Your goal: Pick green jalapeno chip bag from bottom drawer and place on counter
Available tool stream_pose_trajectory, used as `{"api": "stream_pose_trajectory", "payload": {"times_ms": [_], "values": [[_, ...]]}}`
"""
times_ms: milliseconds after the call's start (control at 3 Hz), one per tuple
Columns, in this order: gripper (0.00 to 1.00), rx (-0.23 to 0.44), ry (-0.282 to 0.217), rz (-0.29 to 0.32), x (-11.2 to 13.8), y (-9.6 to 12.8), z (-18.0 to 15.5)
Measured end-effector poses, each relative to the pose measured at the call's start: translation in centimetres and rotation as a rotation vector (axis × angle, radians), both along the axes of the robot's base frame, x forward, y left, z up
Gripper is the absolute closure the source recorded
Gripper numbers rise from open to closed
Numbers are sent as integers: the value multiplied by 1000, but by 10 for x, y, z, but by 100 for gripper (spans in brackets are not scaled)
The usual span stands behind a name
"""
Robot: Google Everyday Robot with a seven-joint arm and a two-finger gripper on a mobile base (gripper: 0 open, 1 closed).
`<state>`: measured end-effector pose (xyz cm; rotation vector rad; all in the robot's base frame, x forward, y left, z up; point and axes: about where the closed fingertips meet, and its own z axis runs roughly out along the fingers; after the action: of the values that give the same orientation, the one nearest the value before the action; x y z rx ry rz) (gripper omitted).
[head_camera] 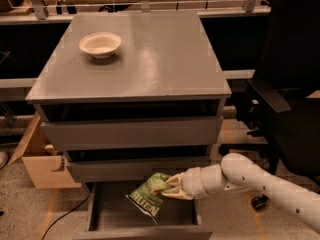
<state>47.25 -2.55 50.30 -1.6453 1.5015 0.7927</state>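
The green jalapeno chip bag [150, 196] hangs tilted above the open bottom drawer [115, 215], just in front of the middle drawer's panel. My gripper [167, 186] is shut on the bag's upper right corner, reaching in from the right on a white arm. The bag's lower end points down toward the drawer floor without resting on it. The counter [150, 54] is the grey top of the cabinet, well above the gripper.
A white bowl [100, 44] sits on the counter at the back left. A black office chair [287, 99] stands close on the right of the cabinet. A cardboard box [42, 161] is on the floor at the left. The two upper drawers are slightly open.
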Motion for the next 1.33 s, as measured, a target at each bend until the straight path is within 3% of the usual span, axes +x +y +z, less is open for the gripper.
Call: {"api": "stream_pose_trajectory", "payload": {"times_ms": [667, 1000, 1333], "values": [[100, -8, -34, 18, 8, 1, 22], [100, 7, -124, 42, 14, -3, 72], [100, 2, -249, 72, 21, -3, 140]]}}
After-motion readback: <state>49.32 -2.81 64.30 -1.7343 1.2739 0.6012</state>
